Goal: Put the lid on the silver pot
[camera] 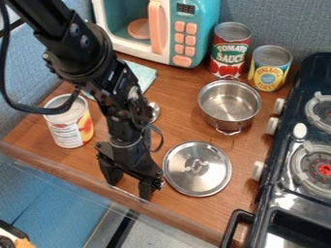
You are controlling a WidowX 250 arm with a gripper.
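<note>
And here's the gripper (129,190), pointing down near the counter's (184,215) front edge, its two fingers spread apart! Just to its right in the view lies the silver lid (208,177), flat on the wood, handle up (whether they touch, I can't tell). Further off, up and to the right of the gripper, sits the silver pot (229,104), upright and uncovered. The stove (270,193) stands well to the right, while a can (67,128) leans into the action up and left.
</note>
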